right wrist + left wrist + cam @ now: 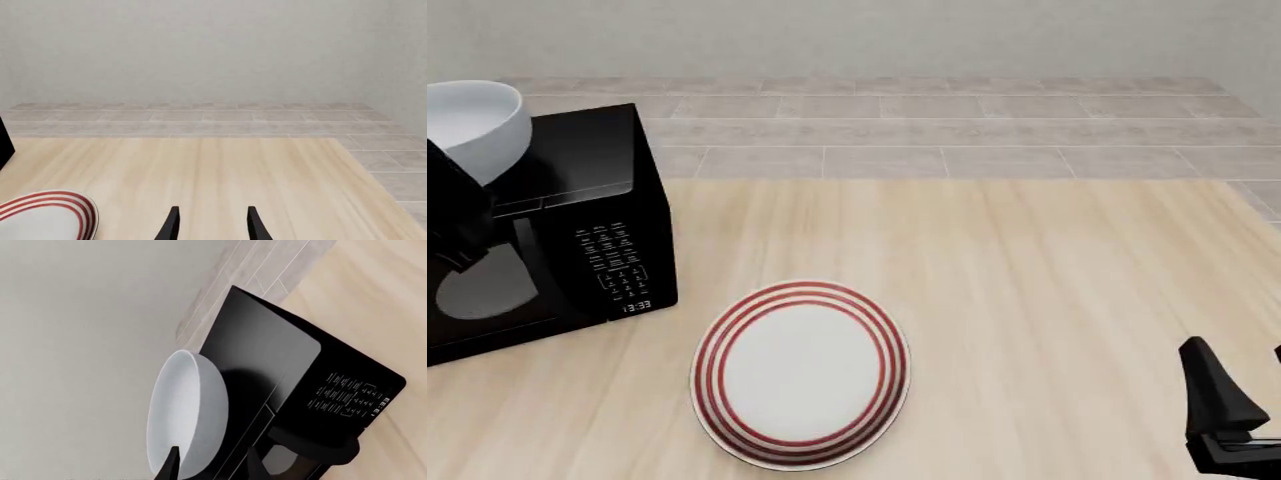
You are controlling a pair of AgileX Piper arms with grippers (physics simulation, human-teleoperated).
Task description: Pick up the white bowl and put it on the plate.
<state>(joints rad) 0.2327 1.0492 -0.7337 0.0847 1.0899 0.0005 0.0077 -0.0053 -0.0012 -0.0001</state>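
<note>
L gripper (213, 467) open to clamp glossy white bowl (474, 125) rim atop black microwave (587, 230); carry level to red-ringed plate (801, 372). R gripper (212, 222) open, idle.

White bowl (474, 118) and microwave (574, 230) cropped at front view's left edge; right tool (1241, 420) cropped at lower right.

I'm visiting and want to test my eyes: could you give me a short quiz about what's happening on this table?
1. True or false: the white bowl already rests on the plate.
2. Which gripper is at the bowl? A) left gripper B) right gripper
3. What black appliance stands left of the plate?

Key:
1. False; it still rests on the appliance.
2. A; both are open and hold nothing, but the left one is at its rim.
3. A microwave.
</note>
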